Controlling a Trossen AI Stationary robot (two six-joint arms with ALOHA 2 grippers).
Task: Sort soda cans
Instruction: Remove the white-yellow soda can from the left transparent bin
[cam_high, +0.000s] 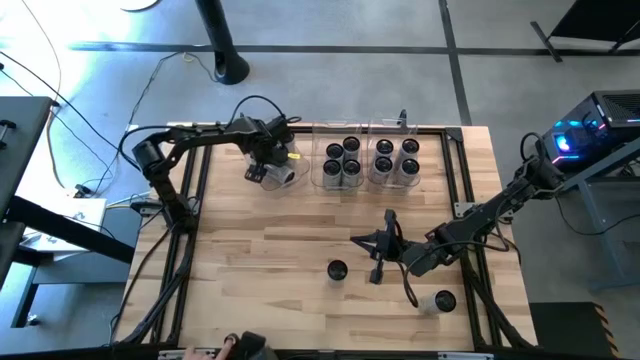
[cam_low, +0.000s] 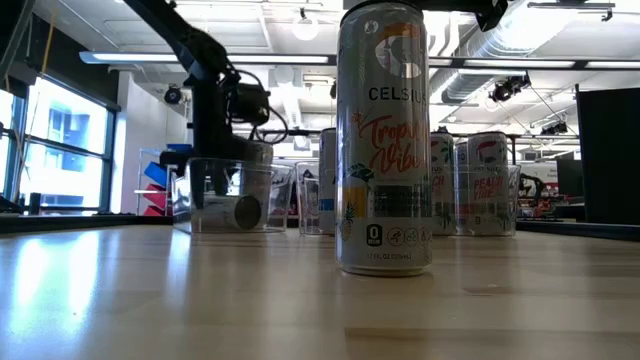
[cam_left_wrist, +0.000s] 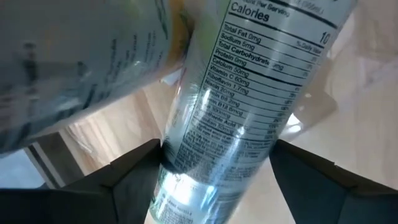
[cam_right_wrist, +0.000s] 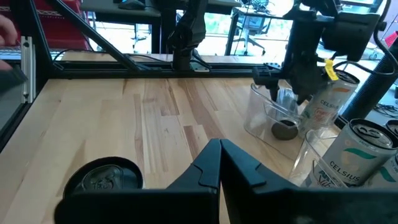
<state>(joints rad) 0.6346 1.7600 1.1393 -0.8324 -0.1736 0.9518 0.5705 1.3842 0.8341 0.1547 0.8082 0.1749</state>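
Observation:
My left gripper (cam_high: 272, 170) is at the far left clear bin (cam_high: 285, 178) with a silver-white soda can (cam_left_wrist: 249, 93) between its fingers. A second can (cam_low: 245, 212) stands upright in that bin. My right gripper (cam_high: 364, 241) hangs shut and empty over the middle of the table. One can (cam_high: 337, 270) stands upright on the table just left of and nearer than the right gripper; it also shows in the right wrist view (cam_right_wrist: 106, 177) and the low view (cam_low: 385, 140). Another can (cam_high: 440, 300) sits near the front right. My left gripper has the can's printed side wall (cam_left_wrist: 186, 155) between its two fingers (cam_left_wrist: 124, 177), which lie across the can. The fingers come from above, pointing down into the bin. Whether the can's lower end rests on the bin floor is hidden.
Two more clear bins (cam_high: 340, 183) (cam_high: 395, 183) stand side by side at the far edge, each holding several upright cans. A dark frame (cam_high: 470, 200) borders the table. Bare wood lies in the table's left and middle parts. A person's hand (cam_high: 225, 345) shows at the near edge.

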